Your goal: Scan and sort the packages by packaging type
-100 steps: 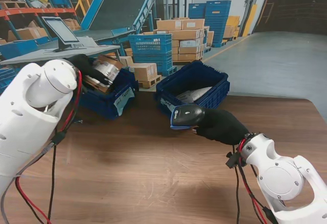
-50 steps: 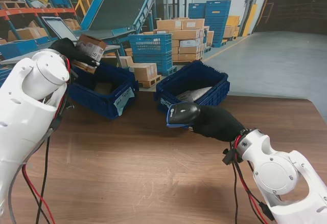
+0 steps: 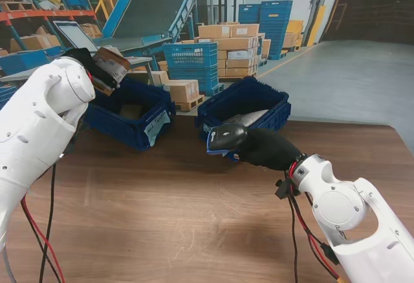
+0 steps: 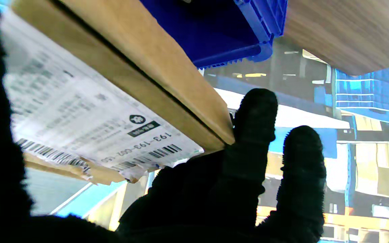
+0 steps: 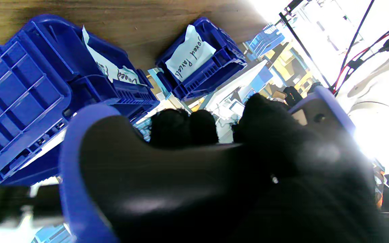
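Stand view: left hand (image 3: 87,63) has moved the cardboard box (image 3: 111,65) roughly level above the left blue bin (image 3: 145,125) since a second ago and now grips it above and left of that bin. Right hand (image 3: 268,148), clamped on the scanner (image 3: 226,137), has eased left, scanner head in front of the right blue bin (image 3: 275,112). Read: box is about to be put into the left blue bin, not yet sorted. Left wrist view: box is brown corrugated, white shipping label (image 4: 89,114) with barcodes turned toward the palm, one label corner peeling; fingers (image 4: 253,121) wrap the box edge. Right wrist view: scanner body (image 5: 167,175) fills the frame, fingers closed round it; the left bin carries a handwritten paper tag (image 5: 187,55), seemingly "Boxed Parcels".
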Controlling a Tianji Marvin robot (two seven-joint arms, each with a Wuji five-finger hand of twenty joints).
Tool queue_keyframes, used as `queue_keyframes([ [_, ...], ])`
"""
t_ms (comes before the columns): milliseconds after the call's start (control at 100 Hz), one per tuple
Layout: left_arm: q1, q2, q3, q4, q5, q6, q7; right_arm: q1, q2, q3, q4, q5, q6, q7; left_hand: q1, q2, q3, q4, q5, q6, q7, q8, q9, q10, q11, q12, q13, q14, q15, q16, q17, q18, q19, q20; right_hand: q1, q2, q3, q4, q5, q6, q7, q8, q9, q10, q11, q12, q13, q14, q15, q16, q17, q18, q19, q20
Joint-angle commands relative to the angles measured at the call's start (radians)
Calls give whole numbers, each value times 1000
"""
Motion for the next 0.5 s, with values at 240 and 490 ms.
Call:
queue_keyframes([
  [240, -59, 1, 83, 40, 48, -59, -36, -13, -5, 12, -12, 2, -3, 11, 452, 174, 688, 59, 147, -351, 412, 41, 114, -183, 197, 79, 7, -2, 35, 10, -18, 47, 43, 27, 108, 84, 82, -10, 60, -65, 28, 16, 17, 31, -11, 7, 0, 7, 1, 2, 0, -2, 5, 5],
  [490, -138, -1, 178, 86, 51, -66, -76, -26, -6, 23, -17, 6, -2, 9, 450, 174, 684, 48, 147, -354, 415, 36, 112, -181, 202, 89, 3, -8, 44, 0, -18, 43, 40, 31, 108, 83, 82, -10, 60, -65, 29, 17, 17, 31, -11, 7, -1, 7, 1, 2, 0, -4, 5, 6],
])
